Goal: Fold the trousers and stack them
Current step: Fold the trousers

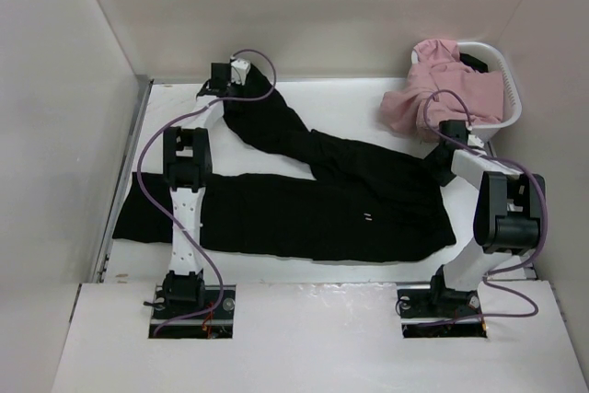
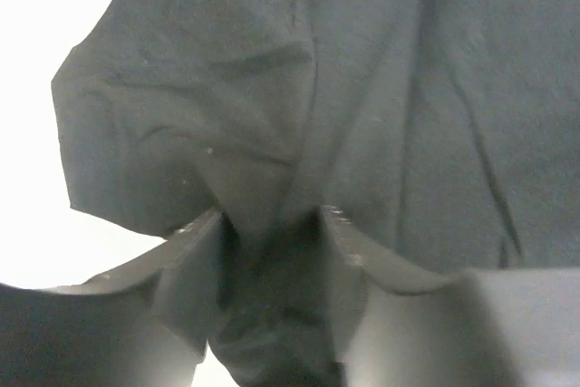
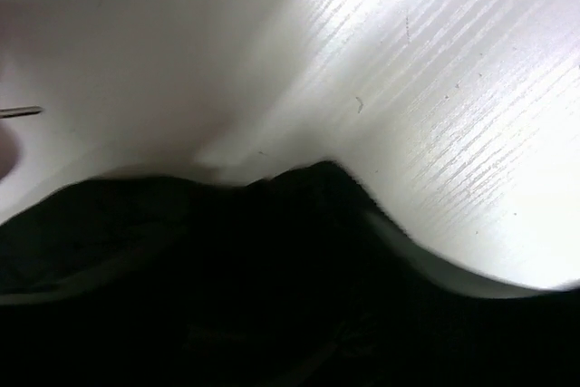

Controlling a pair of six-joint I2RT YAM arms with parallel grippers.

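Observation:
Black trousers (image 1: 322,209) lie spread on the white table (image 1: 350,103). One leg runs left along the front and the other slants up to the back left. My left gripper (image 1: 221,89) is at the back left, closing on the end of the slanted leg. In the left wrist view, the black cloth (image 2: 362,88) is bunched between the partly open fingers of the left gripper (image 2: 272,219). My right gripper (image 1: 440,170) is at the waist end on the right. In the right wrist view, the right gripper (image 3: 290,224) is closing on dark cloth (image 3: 272,296) but not yet shut on it.
A white basket (image 1: 511,89) stands at the back right, with a pink garment (image 1: 433,89) spilling over its rim onto the table. White walls enclose the left, back and right sides. Purple cables loop over both arms.

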